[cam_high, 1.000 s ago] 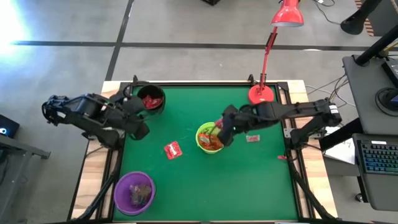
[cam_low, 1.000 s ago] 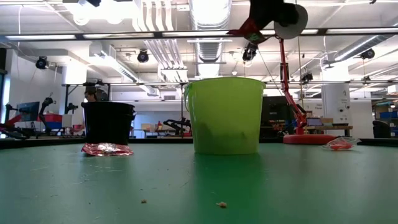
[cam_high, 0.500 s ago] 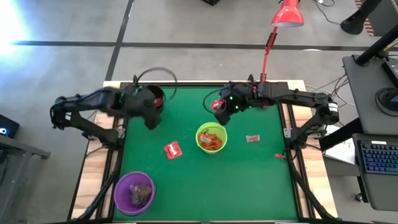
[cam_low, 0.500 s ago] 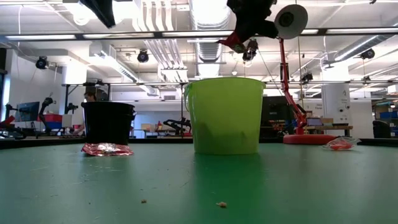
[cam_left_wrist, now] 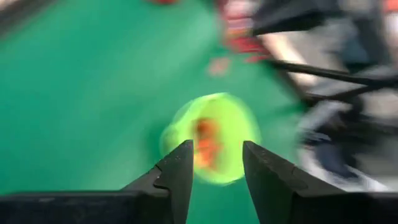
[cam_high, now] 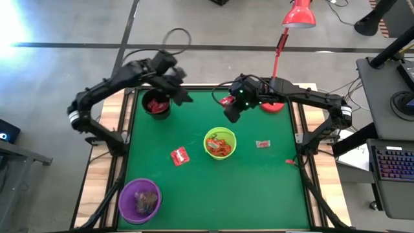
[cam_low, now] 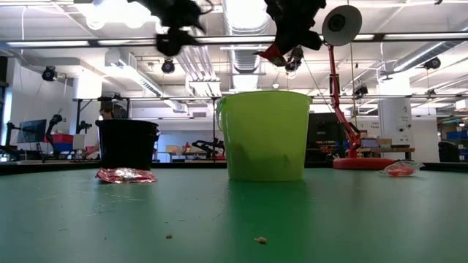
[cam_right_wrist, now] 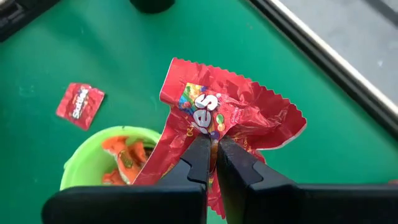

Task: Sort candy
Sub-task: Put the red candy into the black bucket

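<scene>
My right gripper [cam_right_wrist: 213,155] is shut on a red candy packet [cam_right_wrist: 224,112], high over the table's far middle [cam_high: 228,103]. It hangs past the far side of the lime-green bowl [cam_high: 220,143], which holds orange-red candy. My left gripper [cam_left_wrist: 217,177] is open with nothing between its fingers. It is up in the air beside the black bowl [cam_high: 157,105], which holds red packets. Another red packet [cam_high: 180,156] lies flat on the green table, and a pale wrapped candy [cam_high: 262,144] lies to the right of the lime bowl. My right gripper pinches the red packet's crumpled middle [cam_right_wrist: 208,132] between its two fingers. The fingers slant downward from the table's right side. The packet is lifted clear of everything, well above the lime bowl's rim [cam_low: 274,52], and its crinkled ends fan out past the fingertips.
A purple bowl [cam_high: 139,199] with candy stands at the near left corner. The red lamp's base [cam_high: 272,100] sits at the far right, just behind my right arm. A small red piece [cam_high: 290,162] lies near the right edge.
My right gripper has gone from over the lime bowl toward the table's far edge, carrying the red packet clear of the bowl. My left gripper has swung from the table's left side past the black bowl, toward the far edge and to the right.
</scene>
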You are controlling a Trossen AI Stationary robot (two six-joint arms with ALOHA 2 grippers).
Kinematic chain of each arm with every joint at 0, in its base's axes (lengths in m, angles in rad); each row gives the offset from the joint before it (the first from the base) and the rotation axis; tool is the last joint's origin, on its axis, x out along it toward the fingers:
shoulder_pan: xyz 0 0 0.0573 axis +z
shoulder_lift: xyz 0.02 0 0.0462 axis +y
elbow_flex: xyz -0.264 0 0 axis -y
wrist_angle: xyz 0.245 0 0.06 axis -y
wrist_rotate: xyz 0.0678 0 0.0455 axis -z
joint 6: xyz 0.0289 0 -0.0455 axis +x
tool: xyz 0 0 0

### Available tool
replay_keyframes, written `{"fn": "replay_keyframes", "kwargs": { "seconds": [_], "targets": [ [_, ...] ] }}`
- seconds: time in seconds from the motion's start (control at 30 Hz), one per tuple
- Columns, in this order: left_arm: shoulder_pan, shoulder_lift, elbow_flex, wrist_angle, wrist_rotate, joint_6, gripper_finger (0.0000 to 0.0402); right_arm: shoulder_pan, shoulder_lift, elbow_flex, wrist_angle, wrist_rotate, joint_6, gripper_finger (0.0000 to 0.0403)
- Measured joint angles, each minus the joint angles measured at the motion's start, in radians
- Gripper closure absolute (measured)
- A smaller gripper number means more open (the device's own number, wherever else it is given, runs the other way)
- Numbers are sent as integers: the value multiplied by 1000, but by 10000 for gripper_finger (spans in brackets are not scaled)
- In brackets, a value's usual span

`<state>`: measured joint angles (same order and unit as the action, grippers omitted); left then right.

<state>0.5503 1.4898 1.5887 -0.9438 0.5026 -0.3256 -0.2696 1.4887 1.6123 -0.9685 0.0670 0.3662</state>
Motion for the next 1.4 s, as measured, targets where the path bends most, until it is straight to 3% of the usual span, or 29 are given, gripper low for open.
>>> {"fn": "replay_keyframes", "kwargs": {
  "seconds": [0.13, 0.23, 0.47, 0.63, 0.93, 1.2, 1.4],
  "targets": [
    [-18, 92, 1, 219, 186, -69, 259, -3, 0, 0, 70, 0, -27, 392],
    [-17, 165, 24, 290, 220, -121, 246, -20, 0, 0, 88, -23, -31, 392],
    [-3, 289, 163, 287, 223, -153, 222, -66, 0, 0, 79, -37, -55, 392],
    [-6, 378, 300, 233, 225, -175, 215, -88, 0, 0, 76, -52, -74, 392],
    [-5, 547, 552, -70, 233, -94, 214, -99, -2, 0, 36, -50, -95, 392],
    [-17, 673, 757, -98, 316, -80, 214, -99, -2, 36, 20, -51, -112, 392],
    [-25, 688, 731, -65, 380, -104, 214, -104, -1, 111, -27, -42, -120, 392]
  ]
}}
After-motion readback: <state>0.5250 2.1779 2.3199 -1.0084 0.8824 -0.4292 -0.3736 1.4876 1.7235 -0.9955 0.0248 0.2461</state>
